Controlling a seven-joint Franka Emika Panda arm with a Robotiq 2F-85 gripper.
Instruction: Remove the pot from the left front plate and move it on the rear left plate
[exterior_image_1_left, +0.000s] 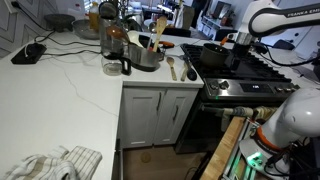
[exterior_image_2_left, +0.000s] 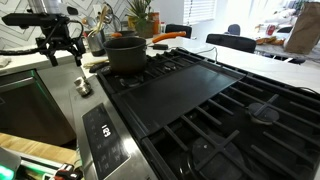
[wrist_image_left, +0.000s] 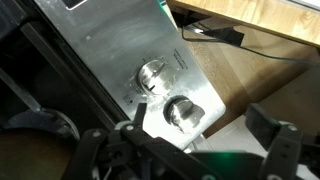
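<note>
The low black pot (exterior_image_2_left: 125, 52) sits on the left front plate, the grate nearest the steel front (exterior_image_2_left: 100, 125); it also shows in an exterior view (exterior_image_1_left: 213, 52). The rear left plate (exterior_image_2_left: 185, 60) is the bare grate just behind it. My gripper (exterior_image_2_left: 60, 45) is open and empty. It hangs in front of the cooktop, beside the pot and apart from it, and it also shows in an exterior view (exterior_image_1_left: 240, 40). In the wrist view the spread fingers (wrist_image_left: 180, 142) frame the steel front and two knobs (wrist_image_left: 185, 110). A dark round shape at lower left may be the pot.
A flat black griddle (exterior_image_2_left: 175, 95) covers the cooktop's middle, with more grates (exterior_image_2_left: 250, 120) beyond. A shiny steel pot with wooden utensils (exterior_image_1_left: 150, 52) and a dark jug (exterior_image_1_left: 115, 62) stand on the white counter (exterior_image_1_left: 60, 90). A cloth (exterior_image_1_left: 55, 162) lies at the counter's near edge.
</note>
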